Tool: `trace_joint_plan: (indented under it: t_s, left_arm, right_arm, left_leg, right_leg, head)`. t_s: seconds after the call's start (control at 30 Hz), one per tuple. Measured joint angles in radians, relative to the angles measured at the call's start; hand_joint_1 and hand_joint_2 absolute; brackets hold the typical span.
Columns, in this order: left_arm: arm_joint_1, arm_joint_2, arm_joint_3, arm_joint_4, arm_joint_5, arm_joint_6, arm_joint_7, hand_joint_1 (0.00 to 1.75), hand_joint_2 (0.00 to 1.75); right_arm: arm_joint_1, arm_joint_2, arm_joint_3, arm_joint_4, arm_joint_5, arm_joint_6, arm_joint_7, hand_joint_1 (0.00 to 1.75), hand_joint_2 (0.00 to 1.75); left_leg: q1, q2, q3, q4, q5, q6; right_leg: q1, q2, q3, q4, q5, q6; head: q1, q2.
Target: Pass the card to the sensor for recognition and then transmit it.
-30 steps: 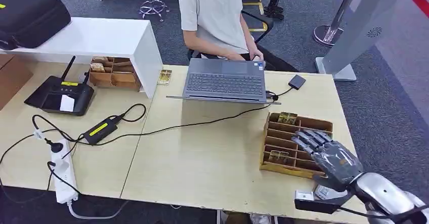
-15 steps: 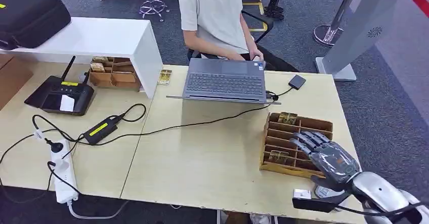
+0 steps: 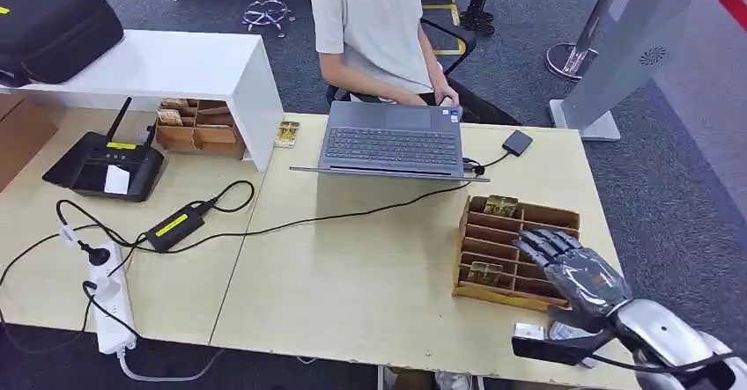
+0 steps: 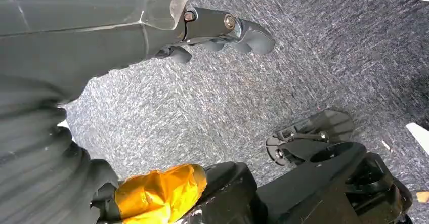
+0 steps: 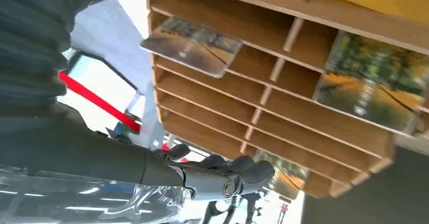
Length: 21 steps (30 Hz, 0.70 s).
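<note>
A wooden card rack (image 3: 520, 217) stands on the right of the table, with one picture card (image 3: 500, 205) in a far slot and another (image 3: 484, 273) in a near slot. My right hand (image 3: 577, 274) hovers over the rack's right side, fingers spread, holding nothing. In the right wrist view its fingers (image 5: 238, 176) reach along the rack (image 5: 212, 123), whose slots hold cards (image 5: 192, 44) (image 5: 374, 80). The black card sensor (image 3: 106, 165) lies right of the laptop with nothing on it. My left hand (image 4: 227, 27) hangs over grey carpet with nothing in it.
A person sits across the table at an open laptop (image 3: 392, 139). Cables, a power brick (image 3: 176, 225) and a power strip (image 3: 110, 302) cover the left half. A second wooden rack (image 3: 198, 126) sits under a white shelf (image 3: 176, 64), a loose card (image 3: 288, 133) beside it.
My right hand has dropped slightly and drawn back a little toward the rack's right side. Everything else on the table is where it was.
</note>
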Motion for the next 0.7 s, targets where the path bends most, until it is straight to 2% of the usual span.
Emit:
trace_joint_plan:
  t_s: [0.5,0.53,0.7]
  left_arm:
    - [-0.001,0.000,0.000,0.000,-0.007,0.000,0.000,0.00,1.75]
    - [-0.001,0.000,0.000,0.000,-0.007,0.000,0.000,0.00,1.75]
    - [-0.001,0.000,0.000,0.000,-0.012,0.000,0.000,0.00,1.75]
  right_arm:
    - [0.001,0.013,-0.016,0.047,0.000,0.000,0.001,0.00,1.75]
    - [0.001,0.015,-0.016,0.049,0.000,0.000,0.001,1.75,1.75]
    - [0.005,0.026,-0.025,0.059,0.000,-0.016,-0.011,1.75,1.75]
  left_leg:
    - [0.000,0.000,0.000,0.000,0.000,0.000]
    - [0.000,0.000,0.000,0.000,0.000,0.000]
    - [0.000,0.000,0.000,0.000,0.000,0.000]
  right_leg:
    - [0.000,0.000,0.000,0.000,0.000,0.000]
    - [0.000,0.000,0.000,0.000,0.000,0.000]
    - [0.000,0.000,0.000,0.000,0.000,0.000]
  head:
    - [0.000,0.000]
    - [0.000,0.000]
    - [0.000,0.000]
